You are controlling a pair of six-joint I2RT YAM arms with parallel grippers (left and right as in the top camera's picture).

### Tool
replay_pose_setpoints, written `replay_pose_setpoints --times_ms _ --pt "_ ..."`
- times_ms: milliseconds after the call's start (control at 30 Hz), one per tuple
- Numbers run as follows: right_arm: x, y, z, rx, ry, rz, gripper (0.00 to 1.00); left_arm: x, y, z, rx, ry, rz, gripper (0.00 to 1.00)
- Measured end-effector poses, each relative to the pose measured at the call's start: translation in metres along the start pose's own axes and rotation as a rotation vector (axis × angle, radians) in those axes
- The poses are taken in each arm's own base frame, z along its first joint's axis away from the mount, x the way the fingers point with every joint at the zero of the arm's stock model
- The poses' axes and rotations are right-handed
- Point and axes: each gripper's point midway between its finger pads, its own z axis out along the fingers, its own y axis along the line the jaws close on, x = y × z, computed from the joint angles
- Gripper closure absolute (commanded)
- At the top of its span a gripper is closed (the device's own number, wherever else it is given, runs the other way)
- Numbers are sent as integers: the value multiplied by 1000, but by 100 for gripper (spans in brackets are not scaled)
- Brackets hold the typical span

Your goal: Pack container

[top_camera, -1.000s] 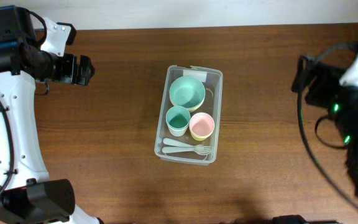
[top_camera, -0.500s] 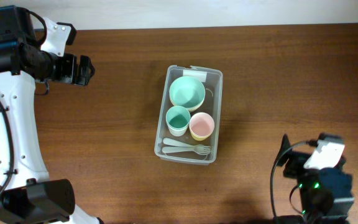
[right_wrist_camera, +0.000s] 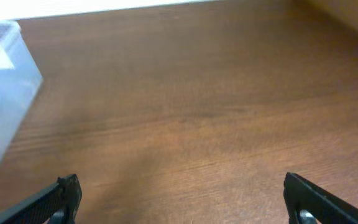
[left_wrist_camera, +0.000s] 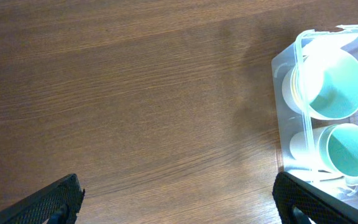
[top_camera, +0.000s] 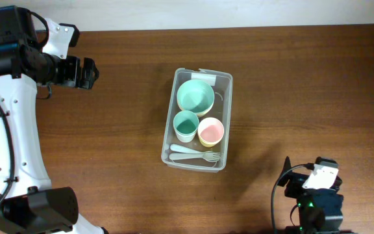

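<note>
The clear plastic container (top_camera: 172, 117) sits mid-table. It holds a green bowl (top_camera: 195, 96), a green cup (top_camera: 186, 125), a pink cup (top_camera: 211, 132) and a pale fork and spoon (top_camera: 193, 154). My left gripper (top_camera: 88, 73) is open and empty, well left of the container. In the left wrist view (left_wrist_camera: 179, 208) its fingers are wide apart over bare wood, with the container (left_wrist_camera: 283, 93) at the right edge. My right gripper (top_camera: 296, 184) is low at the front right, open and empty. In the right wrist view (right_wrist_camera: 182, 205) the container's corner (right_wrist_camera: 8, 102) shows at the left.
The wooden table's far edge (top_camera: 239, 27) meets a white wall. The left arm's white links (top_camera: 15, 143) run down the left side. The right arm's base (top_camera: 317, 208) sits at the front edge.
The right arm has swung from the far right down to the front right edge of the table. The left arm and the container's contents have not moved.
</note>
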Motion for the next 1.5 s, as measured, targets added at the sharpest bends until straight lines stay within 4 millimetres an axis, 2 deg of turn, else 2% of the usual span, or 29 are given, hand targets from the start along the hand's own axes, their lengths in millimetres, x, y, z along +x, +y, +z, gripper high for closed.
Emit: replay_pose_setpoints --times_ms 200,1200,1333,1400,1500 --pt "21 0 10 4 45 -11 1 0 0 0 0 0 0 0" --pt "19 1 10 3 37 -9 1 0 0 0 -1 0 0 0" --pt "19 1 10 3 37 -9 1 1 3 -3 -61 13 21 0" --pt "19 0 10 4 37 -9 1 -7 1 -8 -105 -19 53 0" --pt "19 1 10 3 37 -9 1 -36 -17 -29 -173 -197 160 0"
